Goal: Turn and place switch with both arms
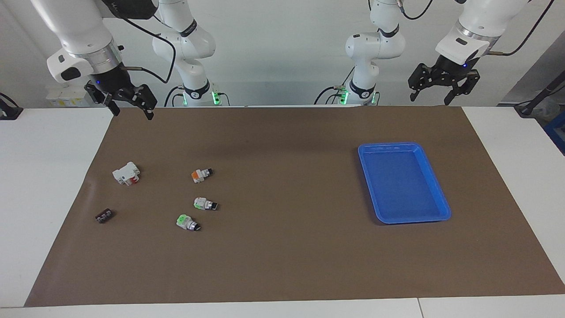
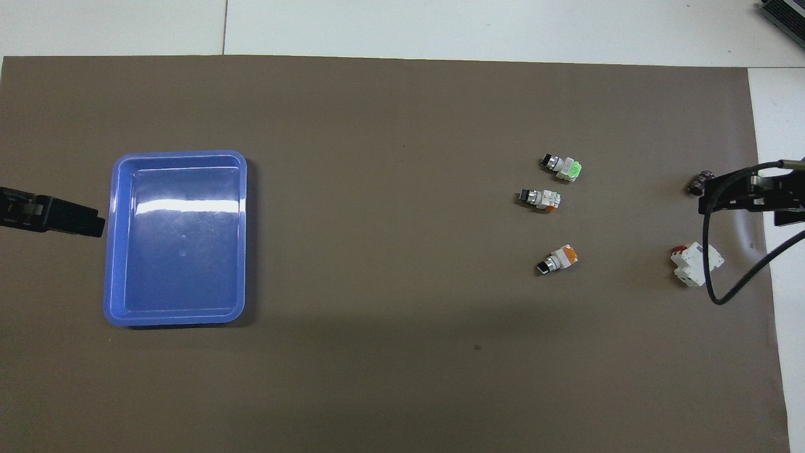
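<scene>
Both grippers hang raised with fingers apart, holding nothing: the right gripper over the middle of the mat's short side at its own end, the left gripper above the matching place by the blue tray. The orange-ended switch lies on its side at about 6 o'clock from the pale-trimmed switch; the green-block switch is farthest.

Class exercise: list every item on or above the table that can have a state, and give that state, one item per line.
orange switch: lying on its side on the mat, untouched
green switch: lying on its side
pale-trim switch: lying on its side
blue tray: empty
left gripper: open, raised, holding nothing
right gripper: open, raised, holding nothing
</scene>
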Robot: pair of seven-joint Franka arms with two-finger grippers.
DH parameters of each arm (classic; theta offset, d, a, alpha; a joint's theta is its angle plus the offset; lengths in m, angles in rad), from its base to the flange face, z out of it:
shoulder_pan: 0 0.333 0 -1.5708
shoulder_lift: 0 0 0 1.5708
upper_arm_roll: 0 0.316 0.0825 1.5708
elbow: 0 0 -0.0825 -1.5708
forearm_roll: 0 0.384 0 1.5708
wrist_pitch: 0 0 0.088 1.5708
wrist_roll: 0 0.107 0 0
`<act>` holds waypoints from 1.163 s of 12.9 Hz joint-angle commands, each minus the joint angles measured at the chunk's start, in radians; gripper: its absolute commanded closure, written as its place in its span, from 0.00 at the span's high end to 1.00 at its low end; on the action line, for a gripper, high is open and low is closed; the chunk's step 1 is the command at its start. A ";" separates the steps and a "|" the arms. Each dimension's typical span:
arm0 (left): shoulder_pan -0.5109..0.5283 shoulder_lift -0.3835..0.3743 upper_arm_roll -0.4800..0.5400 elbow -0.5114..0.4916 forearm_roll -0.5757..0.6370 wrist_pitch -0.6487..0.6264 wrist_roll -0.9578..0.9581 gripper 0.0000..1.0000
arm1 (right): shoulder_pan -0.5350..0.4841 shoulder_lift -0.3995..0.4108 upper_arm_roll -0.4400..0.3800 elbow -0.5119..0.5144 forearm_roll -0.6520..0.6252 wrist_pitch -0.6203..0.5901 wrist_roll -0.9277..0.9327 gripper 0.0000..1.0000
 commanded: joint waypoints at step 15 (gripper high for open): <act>0.008 -0.027 -0.004 -0.033 0.015 0.011 0.014 1.00 | 0.021 -0.122 0.013 -0.420 -0.048 0.367 0.467 1.00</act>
